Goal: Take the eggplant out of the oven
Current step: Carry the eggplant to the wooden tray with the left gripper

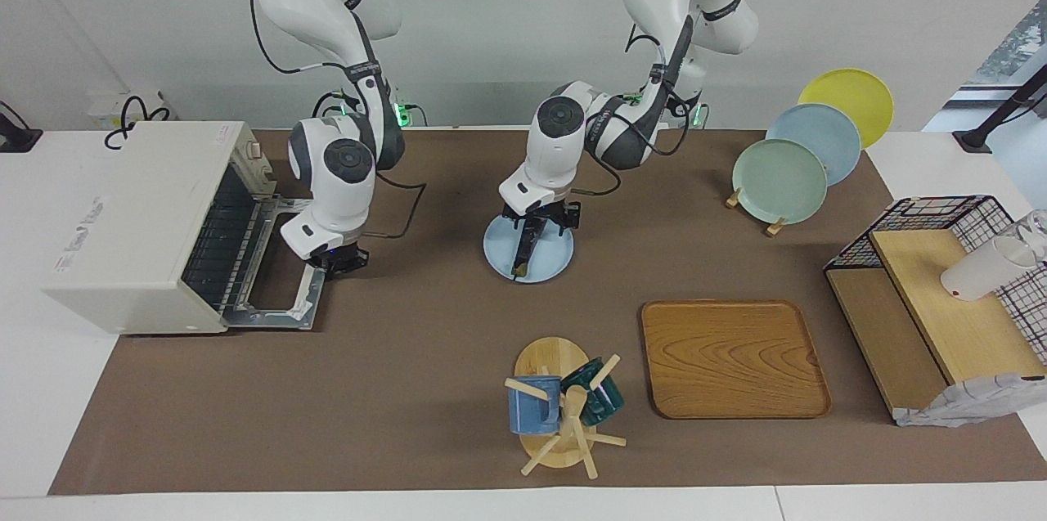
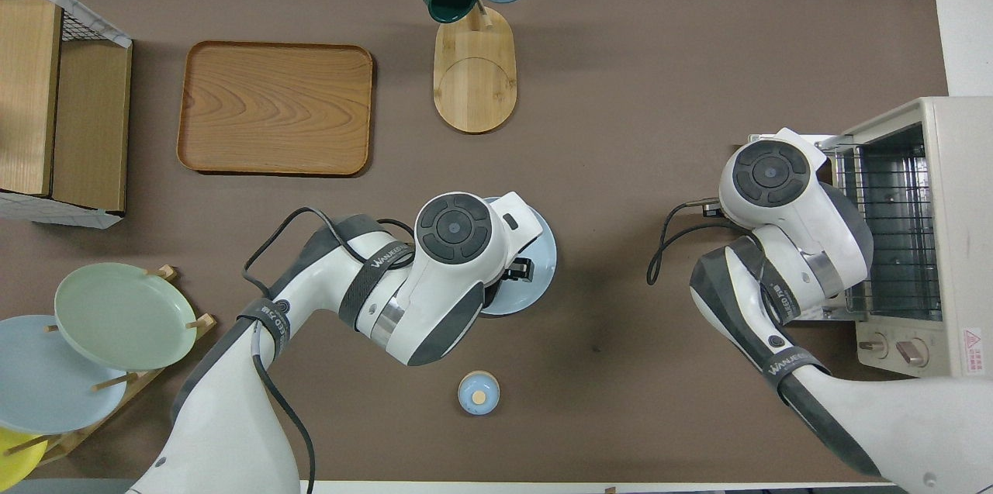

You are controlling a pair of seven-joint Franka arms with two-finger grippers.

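Currently eggplant (image 1: 522,247) lies on blue plate (image 1: 550,263) under left gripper (image 1: 536,228), jaws open; right gripper (image 1: 339,259), jaw state indiscernible, over oven (image 1: 139,226) door; wooden tray (image 1: 732,357) at plate's 4 o'clock.

You see the oven (image 1: 135,226), a boxy cream-white toaster oven, sitting at the right arm's end of the table with its drop-down door (image 1: 274,292) folded flat onto the brown mat and its wire rack (image 2: 892,230) exposed in the open cavity. The eggplant (image 1: 523,247), slender, long and glossy dark purple-black, is outside the oven; you find it lying on the pale blue plate (image 1: 527,255) well apart from the oven, toward the middle of the table.
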